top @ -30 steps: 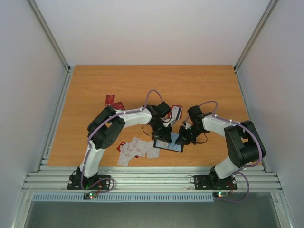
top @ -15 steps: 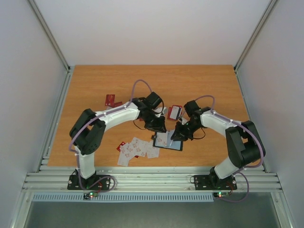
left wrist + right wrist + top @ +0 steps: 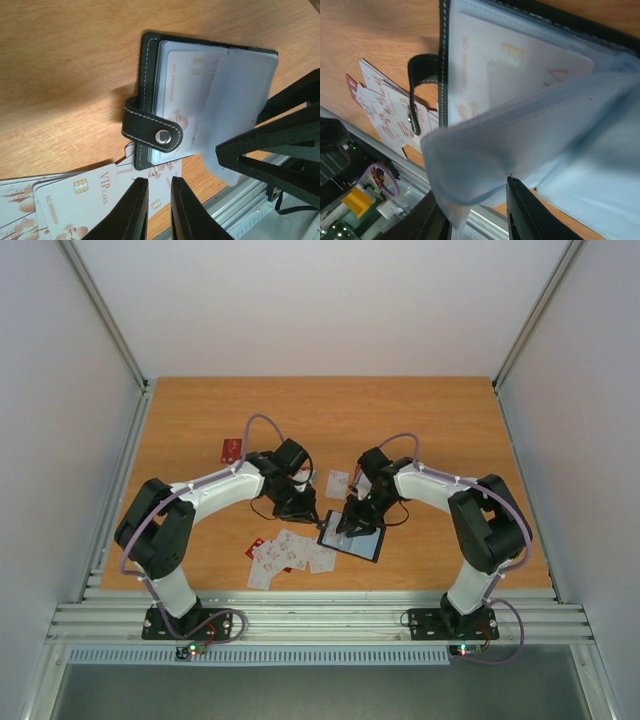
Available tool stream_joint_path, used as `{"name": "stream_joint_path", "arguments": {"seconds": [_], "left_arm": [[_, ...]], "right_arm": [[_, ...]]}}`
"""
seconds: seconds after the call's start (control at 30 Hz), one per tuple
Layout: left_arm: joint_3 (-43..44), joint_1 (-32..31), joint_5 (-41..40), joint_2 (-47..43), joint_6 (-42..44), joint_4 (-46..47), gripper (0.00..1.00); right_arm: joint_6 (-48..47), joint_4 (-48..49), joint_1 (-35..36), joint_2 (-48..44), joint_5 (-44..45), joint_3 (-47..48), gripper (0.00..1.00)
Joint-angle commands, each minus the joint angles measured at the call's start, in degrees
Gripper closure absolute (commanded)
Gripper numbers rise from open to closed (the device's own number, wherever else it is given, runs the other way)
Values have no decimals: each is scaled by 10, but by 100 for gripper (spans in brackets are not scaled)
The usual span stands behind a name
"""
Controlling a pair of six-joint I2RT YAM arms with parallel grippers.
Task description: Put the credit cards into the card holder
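Observation:
The black card holder lies open on the table, with a white card showing in its pale blue sleeves and its snap strap folded over. My right gripper is over it. Its jaws stand apart with a loose blue sleeve page drooping between them. My left gripper hangs just left of the holder, fingers a narrow gap apart with nothing between them. White credit cards lie fanned below it, also seen close up.
Red cards lie at the back left and a single white card lies behind the holder. The table's metal front rail runs just beyond the card pile. Both arms arch inward and almost meet above the holder.
My left gripper has drawn back to the left, off the holder. My right gripper has moved left over the holder and its jaws have spread apart around the sleeve page.

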Motion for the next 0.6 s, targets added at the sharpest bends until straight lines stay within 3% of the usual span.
{"name": "stream_joint_path", "arguments": {"seconds": [0.0,0.13,0.23,0.57], "left_arm": [[-18,5,-7,-33,6,3,84],[-32,7,-6,-46,10,0,84],[-41,9,-6,-58,15,-5,84],[-70,12,-26,-110,27,-25,80]], "right_arm": [[11,5,10,22,-3,30,69],[20,16,13,48,-6,47,67],[28,29,13,61,-11,58,59],[69,87,15,60,-46,55,57]]}}
